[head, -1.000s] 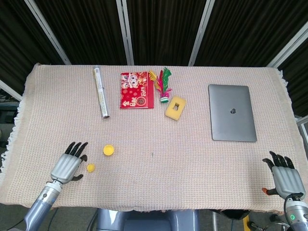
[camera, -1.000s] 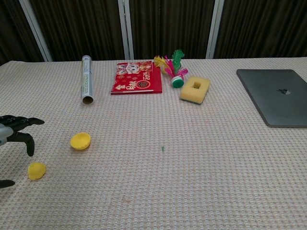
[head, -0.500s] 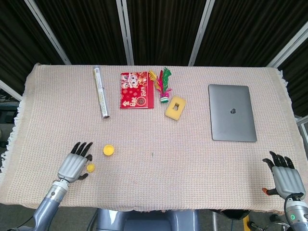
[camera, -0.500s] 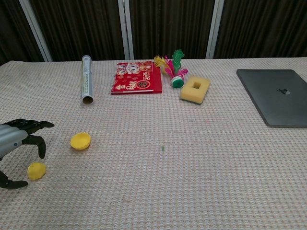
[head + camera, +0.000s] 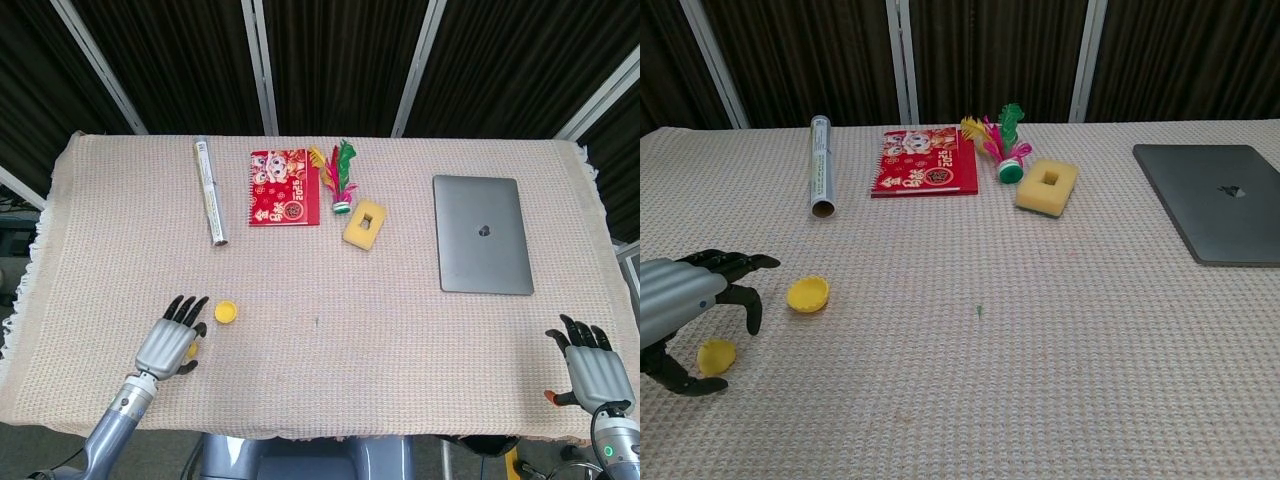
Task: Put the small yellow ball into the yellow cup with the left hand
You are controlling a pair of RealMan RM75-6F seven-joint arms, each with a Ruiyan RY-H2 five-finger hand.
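**Yellow ball under the left hand**

Yellow and small, the ball lies on the woven tablecloth, framed by the left hand, whose fingers arch apart above it, gripping nothing. Just beside sits the yellow cup. The right hand rests spread at the table's near edge.

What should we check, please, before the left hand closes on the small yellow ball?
1. Left hand arched over the small yellow ball: ok.
2. Fingers apart, nothing held yet: ok.
3. Ball resting on the table, between thumb and fingers: ok.
4. Yellow cup upright, mouth open, close beside the hand: ok.
5. Fingers touching the ball: cannot tell.
6. Right hand far away at the table edge: ok.
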